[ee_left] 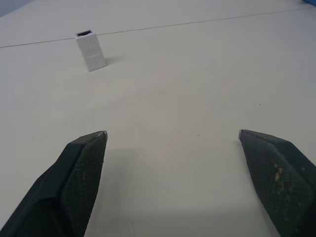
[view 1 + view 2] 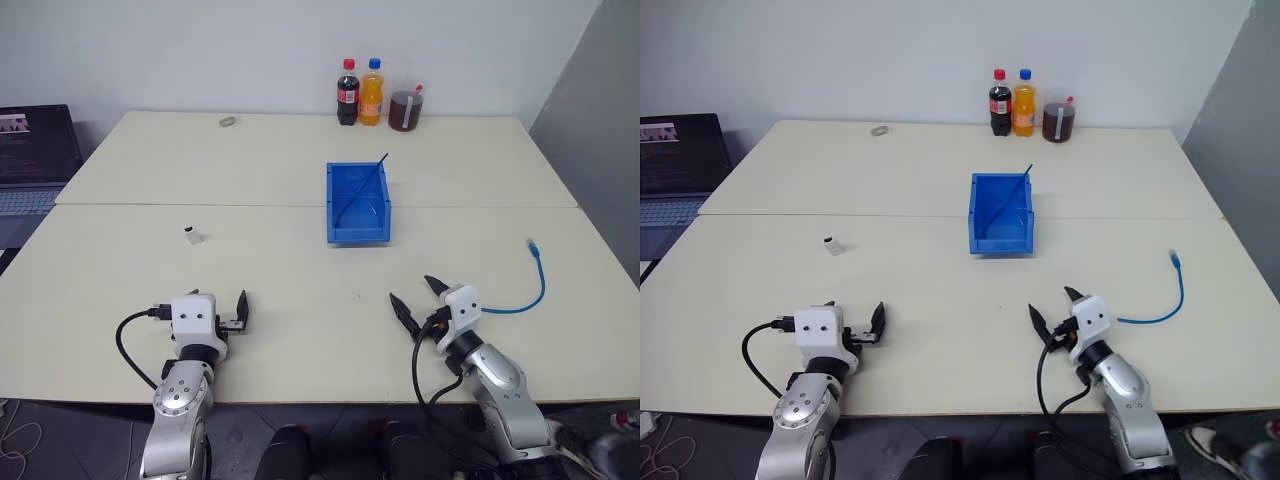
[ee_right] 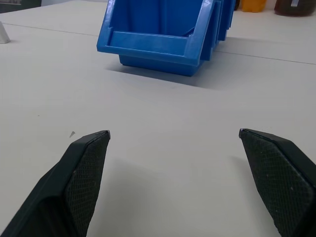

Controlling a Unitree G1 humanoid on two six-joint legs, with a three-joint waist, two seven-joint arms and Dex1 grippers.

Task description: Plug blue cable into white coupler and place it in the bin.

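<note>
we see a pale table [image 2: 300,290] carrying the bin [image 2: 357,205], the white coupler [image 2: 193,236], the blue cable [image 2: 530,285], a grey oval [image 2: 228,122], two bottles [image 2: 359,92] and a jar [image 2: 405,110].

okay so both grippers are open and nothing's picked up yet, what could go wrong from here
1. The white coupler is tiny and stands upright; the left gripper could tip it over or push it away while closing.
2. The blue cable lies near the table edge; a nudge from the right gripper might drag it off.
</note>
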